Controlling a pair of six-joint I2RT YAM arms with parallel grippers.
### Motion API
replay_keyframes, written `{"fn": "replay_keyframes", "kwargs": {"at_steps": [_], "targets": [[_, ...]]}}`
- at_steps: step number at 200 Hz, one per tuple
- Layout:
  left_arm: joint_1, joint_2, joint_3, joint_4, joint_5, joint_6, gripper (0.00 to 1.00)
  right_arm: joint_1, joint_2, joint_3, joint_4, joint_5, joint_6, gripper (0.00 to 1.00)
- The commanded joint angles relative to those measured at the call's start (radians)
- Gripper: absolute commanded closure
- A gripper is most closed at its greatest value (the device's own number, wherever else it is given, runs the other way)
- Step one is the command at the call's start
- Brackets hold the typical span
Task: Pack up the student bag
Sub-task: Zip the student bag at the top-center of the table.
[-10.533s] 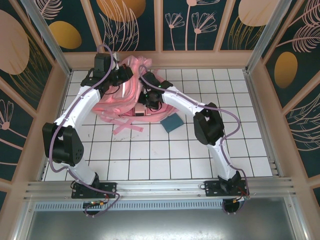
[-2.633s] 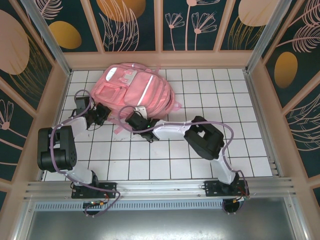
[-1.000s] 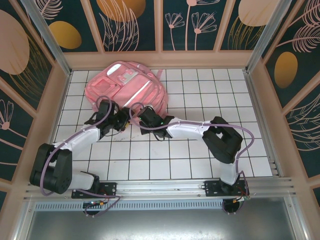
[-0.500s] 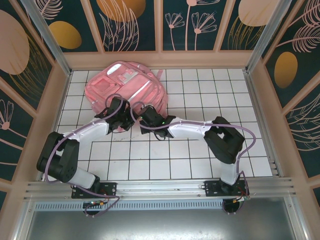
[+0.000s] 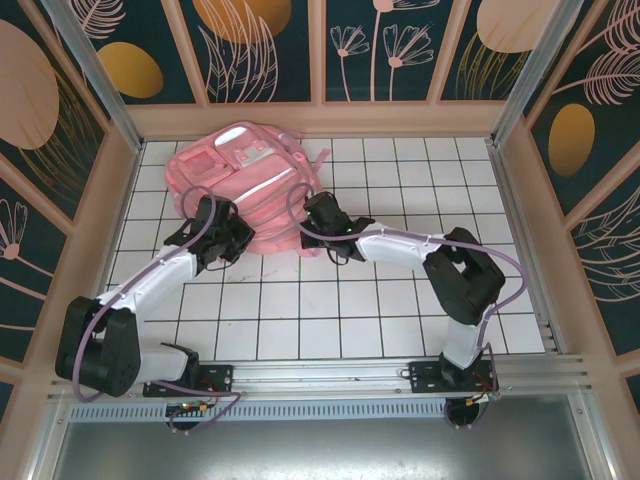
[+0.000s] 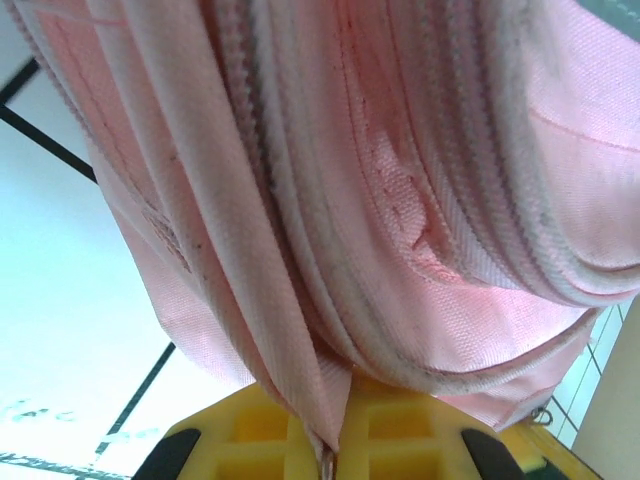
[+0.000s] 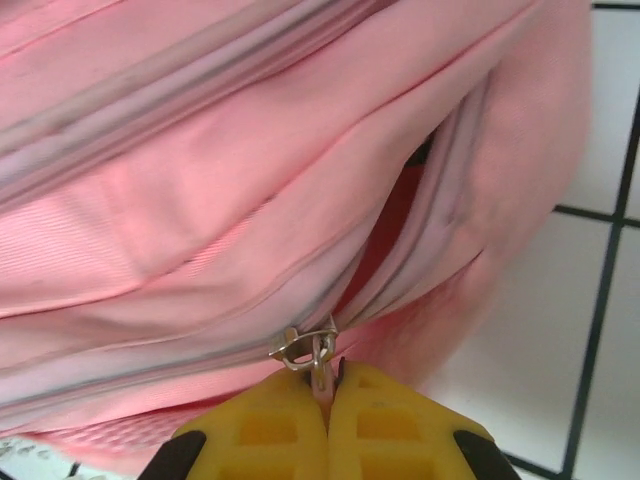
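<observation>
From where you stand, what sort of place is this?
Probably a robot work cell or lab booth: a white gridded table fenced by walls painted with leaves, a left arm and right arm bolted to a metal rail, and a pink student bag lying on the tiles.

The student bag (image 5: 250, 185) is matt pink woven cloth with ribbed webbing, its zipper pull (image 7: 310, 348) shiny metal, the left tool (image 6: 335, 455) and right tool (image 7: 328, 388) smooth yellow moulded plastic, the tabletop (image 5: 400, 310) glossy white tile.
</observation>
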Motion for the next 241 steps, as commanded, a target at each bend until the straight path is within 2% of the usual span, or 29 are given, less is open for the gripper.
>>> {"fn": "replay_keyframes", "kwargs": {"at_steps": [1,31,52,81,110,139,168,193,222,231,241], "targets": [[0.059,-0.063,0.005,-0.127,-0.157,0.070,1.00,-0.088,-0.028,-0.031,-0.061,0.102,-0.045,1.00],[0.076,-0.096,0.015,-0.159,-0.168,0.107,1.00,-0.133,-0.016,-0.035,-0.063,0.092,-0.092,1.00],[0.097,-0.098,0.014,-0.156,-0.159,0.146,1.00,-0.128,-0.024,-0.023,-0.068,0.044,-0.113,1.00],[0.129,-0.044,0.054,-0.143,-0.113,0.241,1.00,-0.069,-0.083,-0.034,-0.072,0.042,-0.117,1.00],[0.144,0.029,0.147,-0.158,-0.116,0.361,1.00,0.030,-0.145,-0.063,-0.090,0.051,-0.111,1.00],[0.235,0.080,0.180,-0.165,-0.096,0.451,1.00,0.151,-0.136,-0.048,-0.104,0.022,-0.083,1.00],[0.337,0.131,0.182,-0.158,-0.081,0.541,1.00,0.244,-0.049,0.052,-0.101,-0.021,-0.076,1.00],[0.429,0.187,0.219,-0.143,-0.035,0.594,1.00,0.273,0.039,0.161,-0.101,-0.053,-0.090,1.00],[0.486,0.237,0.274,-0.148,-0.005,0.616,1.00,0.271,0.140,0.288,-0.128,-0.089,-0.110,1.00],[0.487,0.235,0.280,-0.149,0.022,0.609,0.93,0.272,0.165,0.312,-0.140,-0.085,-0.110,1.00],[0.487,0.220,0.274,-0.143,0.056,0.597,0.81,0.268,0.181,0.312,-0.135,-0.082,-0.108,1.00]]}}
